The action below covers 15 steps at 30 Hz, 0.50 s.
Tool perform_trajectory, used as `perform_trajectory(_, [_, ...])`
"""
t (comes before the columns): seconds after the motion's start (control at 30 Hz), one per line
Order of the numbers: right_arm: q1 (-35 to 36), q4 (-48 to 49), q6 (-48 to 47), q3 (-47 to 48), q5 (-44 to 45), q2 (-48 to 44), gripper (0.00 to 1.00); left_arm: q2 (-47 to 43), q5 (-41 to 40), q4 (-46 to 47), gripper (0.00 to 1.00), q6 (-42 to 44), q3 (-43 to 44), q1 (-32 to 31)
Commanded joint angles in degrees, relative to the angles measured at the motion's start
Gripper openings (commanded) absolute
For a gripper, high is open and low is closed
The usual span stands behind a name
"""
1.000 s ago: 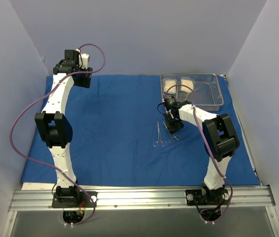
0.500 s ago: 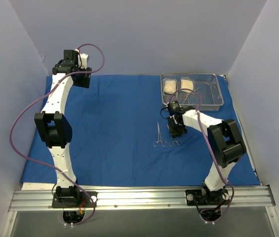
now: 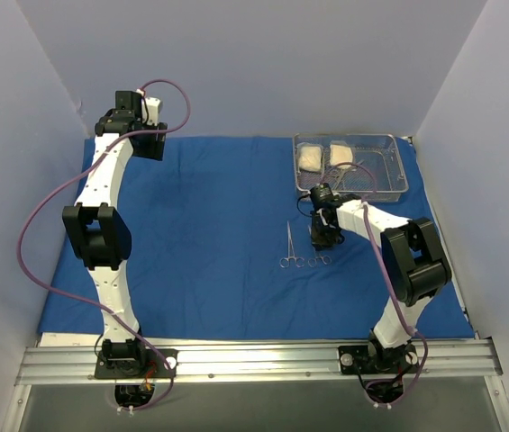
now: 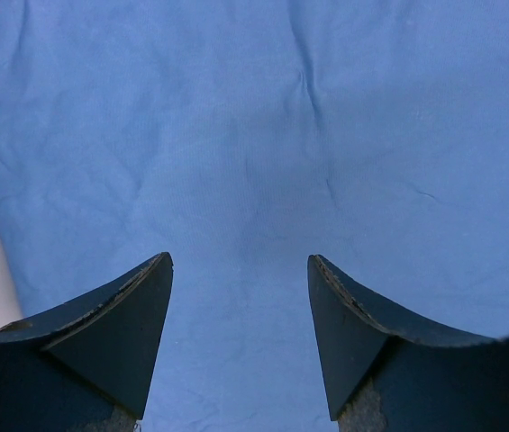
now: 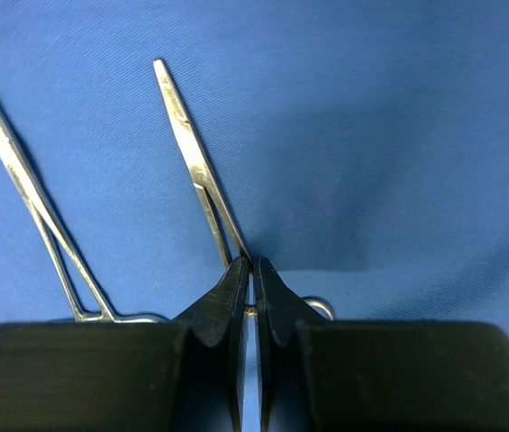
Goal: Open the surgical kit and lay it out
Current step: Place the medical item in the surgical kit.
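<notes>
A clamp (image 5: 195, 162) was pinched by the right gripper (image 5: 252, 263) on the blue cloth wrap (image 3: 209, 225).
A second clamp (image 5: 20, 171) was laid just beside it; farther back, two gauze packets (image 3: 310, 159) were kept in the wire-mesh tray (image 3: 400, 166) at the far right, and the left gripper (image 4: 240, 270) was held with fingers spread over the far left.
</notes>
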Motion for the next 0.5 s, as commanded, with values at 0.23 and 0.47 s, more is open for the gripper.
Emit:
perform_trajectory(0.23, [-4.76,-1.66,3.44,-5.32,3.84,-1.38,0.00,-1.87,0.68,1.40,0.71,-0.61,-0.07,0.81])
perform_trajectory(0.47, [-3.09,-1.83,-0.25,-3.21,2.96,-1.30,0.00,-1.78,0.86,1.49,0.71,-0.70,-0.16,0.72])
